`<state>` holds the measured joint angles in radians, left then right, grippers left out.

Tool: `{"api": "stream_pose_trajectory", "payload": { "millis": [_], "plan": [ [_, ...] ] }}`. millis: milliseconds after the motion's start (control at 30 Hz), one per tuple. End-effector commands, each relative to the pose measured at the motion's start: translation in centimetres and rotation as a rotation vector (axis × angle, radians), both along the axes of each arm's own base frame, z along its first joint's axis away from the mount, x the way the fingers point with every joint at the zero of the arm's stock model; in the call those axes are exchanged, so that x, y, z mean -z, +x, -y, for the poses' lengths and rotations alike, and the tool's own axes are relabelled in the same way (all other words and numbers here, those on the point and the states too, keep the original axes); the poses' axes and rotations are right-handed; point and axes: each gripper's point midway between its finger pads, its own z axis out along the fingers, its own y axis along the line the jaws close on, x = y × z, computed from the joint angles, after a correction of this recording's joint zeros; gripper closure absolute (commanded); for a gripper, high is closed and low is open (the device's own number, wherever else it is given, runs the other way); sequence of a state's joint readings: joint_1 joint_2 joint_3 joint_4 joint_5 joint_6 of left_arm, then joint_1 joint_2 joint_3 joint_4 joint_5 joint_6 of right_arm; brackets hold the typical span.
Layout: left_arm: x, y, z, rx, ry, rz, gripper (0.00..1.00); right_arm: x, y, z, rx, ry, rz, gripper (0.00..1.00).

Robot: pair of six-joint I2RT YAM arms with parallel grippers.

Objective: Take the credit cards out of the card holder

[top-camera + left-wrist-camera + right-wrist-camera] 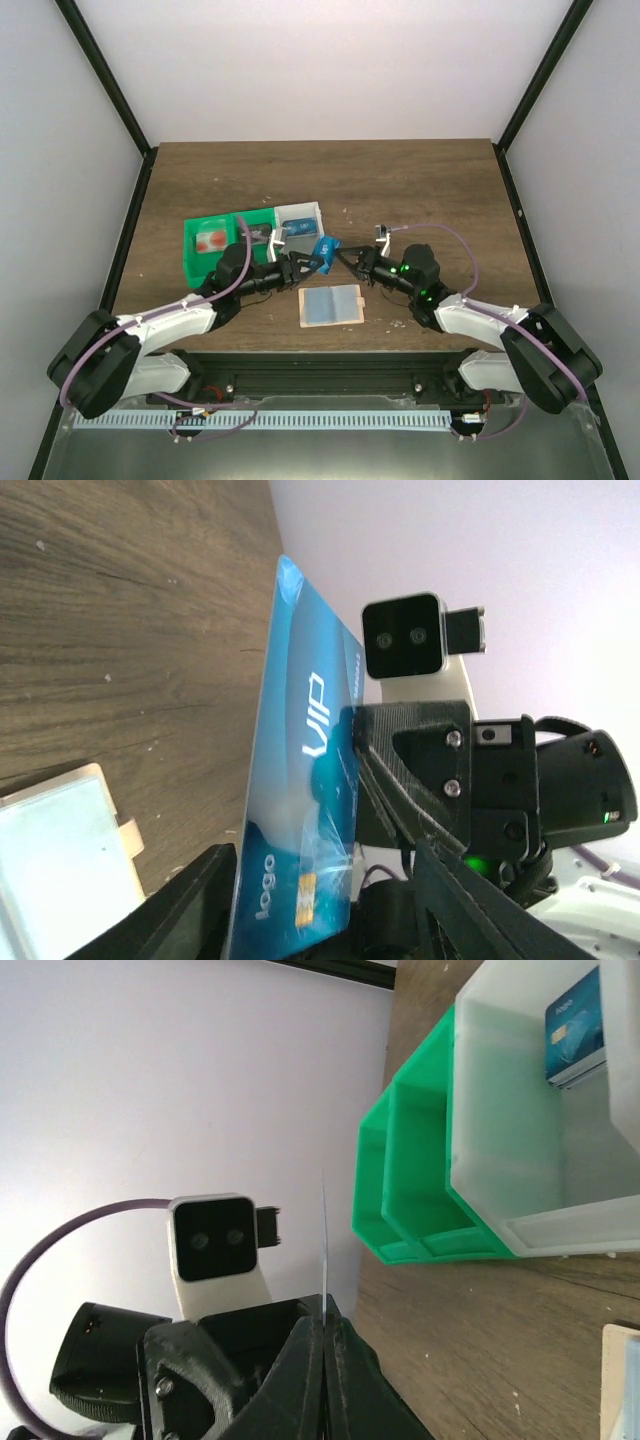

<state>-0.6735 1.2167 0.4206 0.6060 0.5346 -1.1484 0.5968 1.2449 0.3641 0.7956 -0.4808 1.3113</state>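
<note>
A bright blue credit card [323,249] hangs in the air between my two grippers, above the table behind the card holder [330,305]. My right gripper [325,1318] is shut on one end of the blue card [324,1245], seen edge-on. My left gripper [318,850] is open, its jaws apart on either side of the card's other end [300,780], with a gap at the right finger [470,900]. The tan holder lies open and flat, showing two blue-grey panels. In the top view the left gripper [305,264] and right gripper [347,258] face each other.
A green compartment tray [205,262] at the back left holds a pale card with red circles [211,241]. Beside it a translucent white box [300,212] holds another blue card [578,1025]. A corner of the holder [60,850] shows under the left gripper.
</note>
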Motion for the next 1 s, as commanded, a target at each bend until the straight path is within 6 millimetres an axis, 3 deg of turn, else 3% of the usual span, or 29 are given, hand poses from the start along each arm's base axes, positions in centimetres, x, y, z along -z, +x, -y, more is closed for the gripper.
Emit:
{"api": "stream_pose_trajectory", "payload": {
  "millis": [0, 167, 233, 300, 433, 600, 767, 967],
  "plan": [
    [-2.7, 1.3, 0.6, -0.012, -0.054, 0.085, 0.57, -1.7, -0.1, -0.1, -0.012, 0.051, 0.036, 1.00],
    [-3.4, 1.3, 0.7, -0.006, -0.068, 0.108, 0.95, -0.7, -0.7, -0.1, -0.039, 0.023, 0.031, 0.96],
    [-3.6, 1.0, 0.7, 0.014, -0.065, 0.129, 1.00, -0.6, -1.2, -0.3, -0.073, -0.013, 0.075, 0.90],
    [-3.6, 0.3, 0.8, 0.053, -0.050, 0.146, 1.00, 0.7, -1.7, -0.4, -0.114, -0.108, 0.096, 0.80],
    [-2.5, -2.1, 0.5, 0.167, 0.018, 0.171, 1.00, 0.6, -2.8, 0.2, -0.174, -0.247, 0.225, 0.64],
    [0.7, -4.5, -0.6, 0.274, 0.176, 0.200, 1.00, 0.0, -3.7, 1.3, -0.206, -0.408, 0.325, 0.60],
    [1.0, -6.2, -0.6, 0.408, 0.223, 0.222, 1.00, -2.1, -5.2, 0.8, -0.318, -0.415, 0.388, 0.54],
    [0.8, -7.4, 0.1, 0.516, 0.175, 0.218, 1.00, -1.3, -6.2, 0.3, -0.402, -0.416, 0.381, 0.49]
  ]
}}
